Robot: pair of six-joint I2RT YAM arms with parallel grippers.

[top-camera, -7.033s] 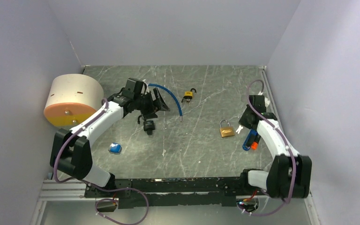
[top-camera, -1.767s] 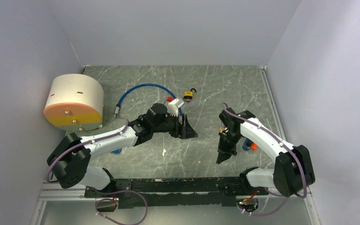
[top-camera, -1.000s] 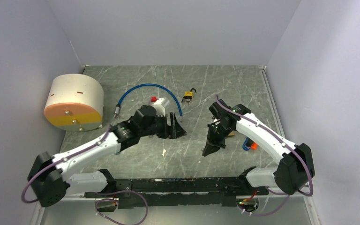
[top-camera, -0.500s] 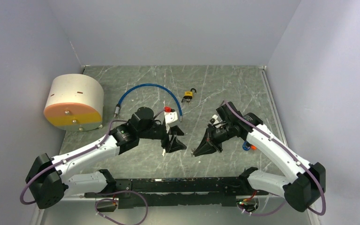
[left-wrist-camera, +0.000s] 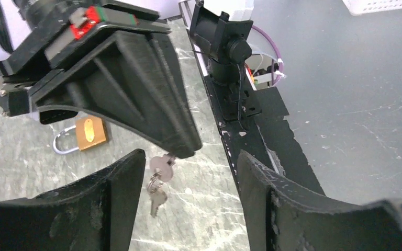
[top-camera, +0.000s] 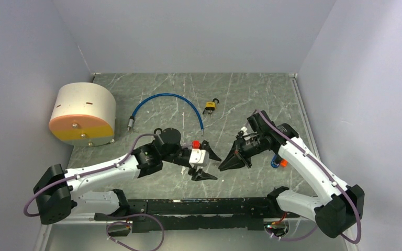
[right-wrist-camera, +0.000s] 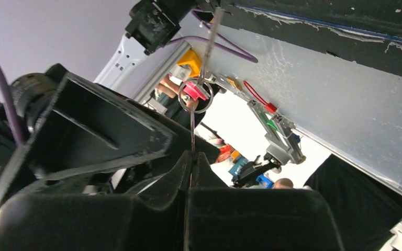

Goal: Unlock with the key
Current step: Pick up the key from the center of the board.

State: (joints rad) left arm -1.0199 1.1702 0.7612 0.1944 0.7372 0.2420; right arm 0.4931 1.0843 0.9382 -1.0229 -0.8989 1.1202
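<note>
The right gripper [right-wrist-camera: 191,159] had its jaws pressed together on one of the keys [left-wrist-camera: 158,170]. The ring and the other keys hung free from its tip, above the table [top-camera: 230,99]. The left gripper [left-wrist-camera: 188,167] faced it with its jaws spread wide and held nothing. In the left wrist view the keys hung between its two fingers, closer to one of them. It was not possible to tell whether they touched that finger.

The brass padlock [left-wrist-camera: 86,133] lay flat on the table behind the right gripper, apart from both arms and with its shackle closed. A smaller padlock [top-camera: 210,107] lay further back, near the blue cable [top-camera: 167,99].

The step in hand looked like a handover or a new grip on the keys in the air, though this is only a judgement. To do it well, the left gripper would need to bring the key into the middle of its jaws first. It should close on the flat head of the key, so that the blade stays free and points outward. The right gripper should let go only after that grip is firm, because the loose ring could swing and turn the key.
</note>
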